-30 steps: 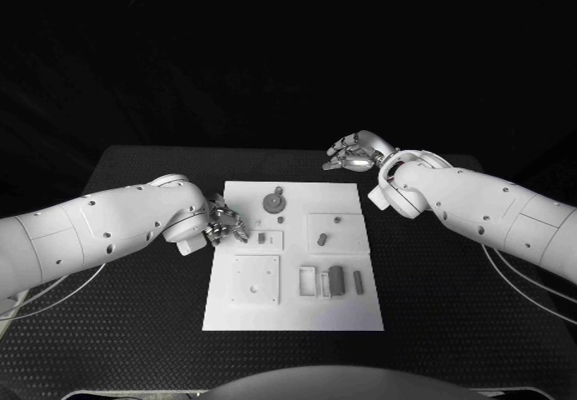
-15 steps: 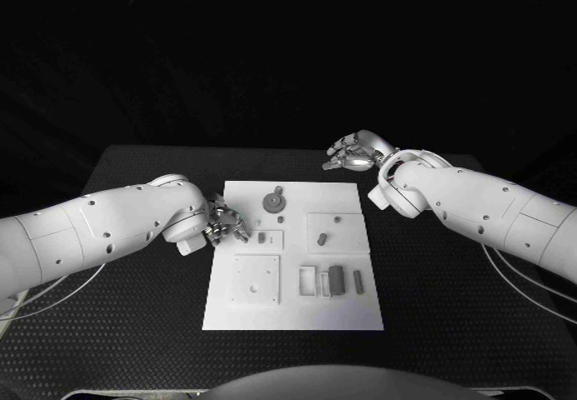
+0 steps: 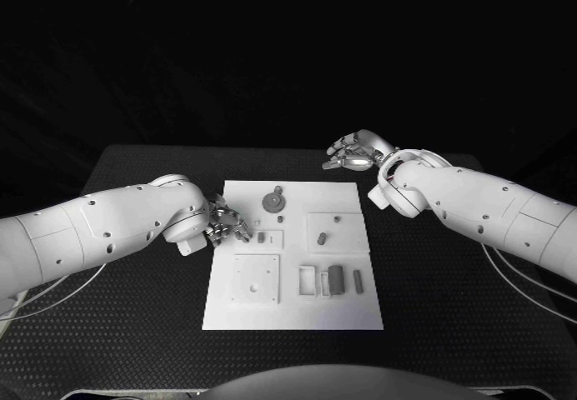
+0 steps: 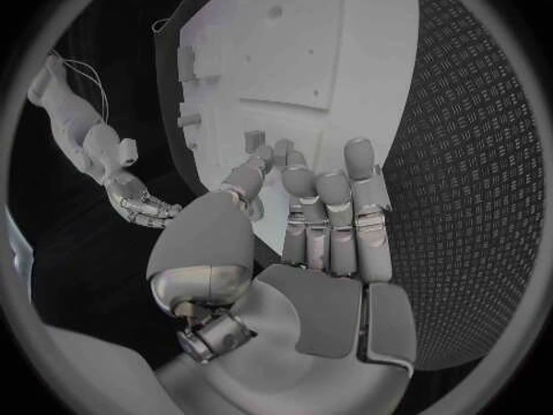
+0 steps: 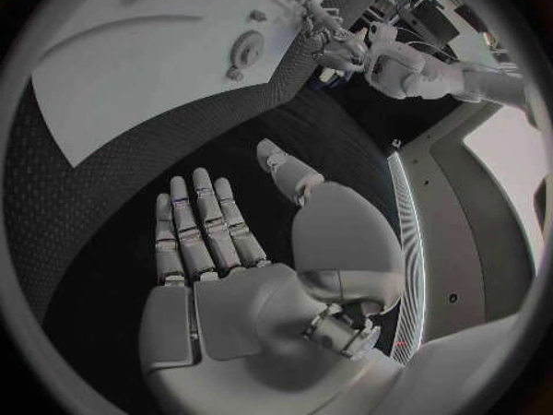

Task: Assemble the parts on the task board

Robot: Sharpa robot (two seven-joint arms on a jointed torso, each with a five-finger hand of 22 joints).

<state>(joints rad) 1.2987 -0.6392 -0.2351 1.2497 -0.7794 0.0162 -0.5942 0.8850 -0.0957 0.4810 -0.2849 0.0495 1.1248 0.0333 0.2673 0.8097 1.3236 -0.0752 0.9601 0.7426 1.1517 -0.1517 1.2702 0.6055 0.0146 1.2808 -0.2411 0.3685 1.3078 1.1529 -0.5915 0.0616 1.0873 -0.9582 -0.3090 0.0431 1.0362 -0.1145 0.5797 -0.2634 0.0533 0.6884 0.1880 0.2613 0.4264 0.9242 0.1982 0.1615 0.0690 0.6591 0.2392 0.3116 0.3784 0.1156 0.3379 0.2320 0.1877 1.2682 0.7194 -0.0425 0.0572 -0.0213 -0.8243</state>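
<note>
Left robot hand (image 3: 223,225) at left edge of task board (image 3: 343,310), fingers close together over small part (image 3: 261,237); cannot tell if holding it. Almost no change since a second ago: hand hardly moved, so probably grasp in progress. Gear part (image 3: 275,201) near board's far edge. Right robot hand (image 3: 353,153) spread, holding nothing, above surface (image 3: 132,275) beyond board's far right corner. Surface black, room dark.

Left hand (image 4: 311,240) — fingers (image 4: 359,171) close together (cannot tell if anything held) — over task board (image 4: 335,55).
</note>
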